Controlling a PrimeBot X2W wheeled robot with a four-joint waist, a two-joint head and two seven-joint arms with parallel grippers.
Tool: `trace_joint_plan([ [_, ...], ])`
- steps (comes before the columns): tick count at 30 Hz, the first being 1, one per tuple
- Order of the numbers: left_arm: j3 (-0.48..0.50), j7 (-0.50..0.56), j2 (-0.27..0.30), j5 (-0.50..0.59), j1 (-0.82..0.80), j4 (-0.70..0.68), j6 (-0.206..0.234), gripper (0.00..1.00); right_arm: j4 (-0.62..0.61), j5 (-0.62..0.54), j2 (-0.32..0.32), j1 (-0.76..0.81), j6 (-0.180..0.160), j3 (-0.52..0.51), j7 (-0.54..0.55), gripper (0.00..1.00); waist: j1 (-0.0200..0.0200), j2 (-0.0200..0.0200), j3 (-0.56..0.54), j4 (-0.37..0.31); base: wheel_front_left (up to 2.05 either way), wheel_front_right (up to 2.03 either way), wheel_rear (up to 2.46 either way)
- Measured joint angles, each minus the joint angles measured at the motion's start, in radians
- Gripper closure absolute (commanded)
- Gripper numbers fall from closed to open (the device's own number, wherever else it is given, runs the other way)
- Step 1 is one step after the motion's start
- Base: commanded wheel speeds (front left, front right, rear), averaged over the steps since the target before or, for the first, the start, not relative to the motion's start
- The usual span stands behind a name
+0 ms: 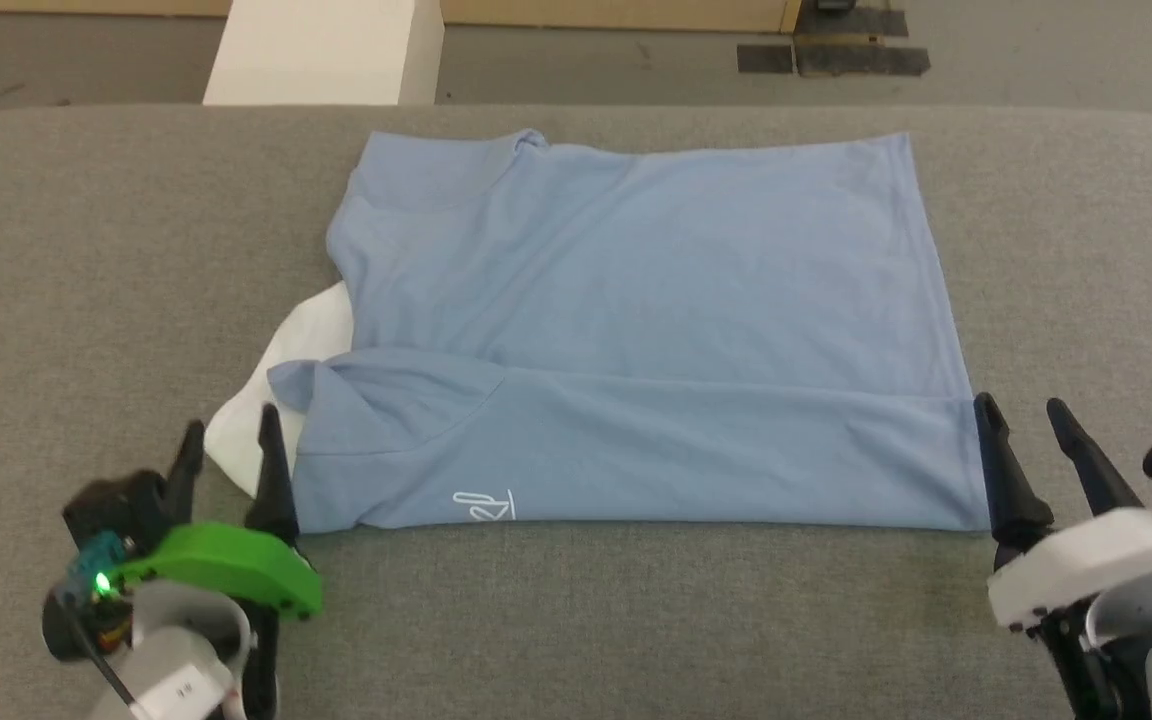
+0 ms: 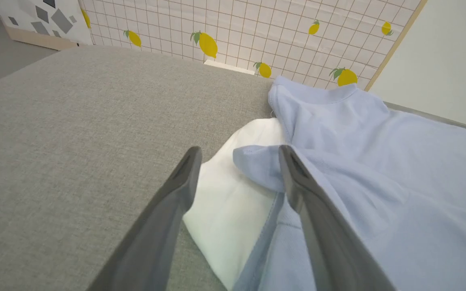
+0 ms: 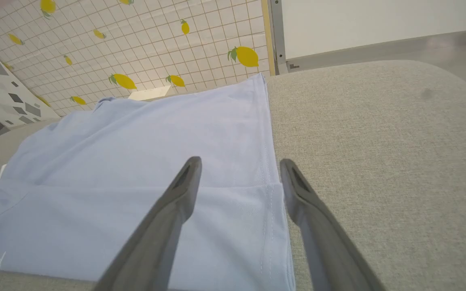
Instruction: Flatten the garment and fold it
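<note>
Head view showed my left gripper [image 1: 231,422] and right gripper [image 1: 1020,403] gaping empty beside the garment [image 1: 636,300], part-folded on the grey table [image 1: 86,250], its stray white collar [image 1: 286,370] likely to bunch under any next fold.

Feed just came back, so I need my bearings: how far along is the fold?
Done: the garment lies flat on the table, near strip folded over the body. In hand: nothing; the left gripper and right gripper stand open at the near corners. Left: the far side is unfolded and the white collar part sticks out on the left.
</note>
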Motion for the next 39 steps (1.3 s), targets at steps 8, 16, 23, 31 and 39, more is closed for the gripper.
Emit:
trace_joint_plan([
  [8, -0.018, 0.089, -0.02, -0.024, 0.086, 0.002, 0.044, 0.0, -0.027, -0.008, 0.021, 0.067, 0.0, 0.057, -0.158, 0.0, 0.0, 0.0, -0.026, -0.028, 0.0, 0.0, 0.0],
  [16, 0.016, 0.259, -0.021, -0.119, 0.106, 0.015, 0.127, 0.0, 0.0, -0.008, 0.027, 0.079, 0.0, 0.083, -0.166, 0.0, 0.0, 0.0, -0.033, -0.083, 0.0, 0.0, 0.0],
  [23, 0.028, 0.363, 0.001, -0.165, 0.104, -0.012, 0.146, 1.0, 0.0, -0.009, 0.028, 0.079, 0.0, 0.088, -0.152, 0.0, 0.0, 0.0, -0.032, -0.117, 0.0, 0.0, 0.0],
  [31, 0.022, 0.369, 0.007, -0.173, 0.104, -0.037, 0.131, 1.0, 0.008, -0.031, 0.028, 0.075, 0.0, 0.083, -0.156, 0.0, 0.0, 0.0, -0.026, -0.113, 0.0, 0.0, 0.0],
  [39, 0.003, 0.353, 0.003, -0.17, 0.102, -0.049, 0.112, 1.0, 0.129, -0.026, 0.03, -0.007, 0.0, 0.015, 0.09, 0.0, 0.0, 0.0, -0.014, -0.084, 0.0, 0.0, 0.0],
])
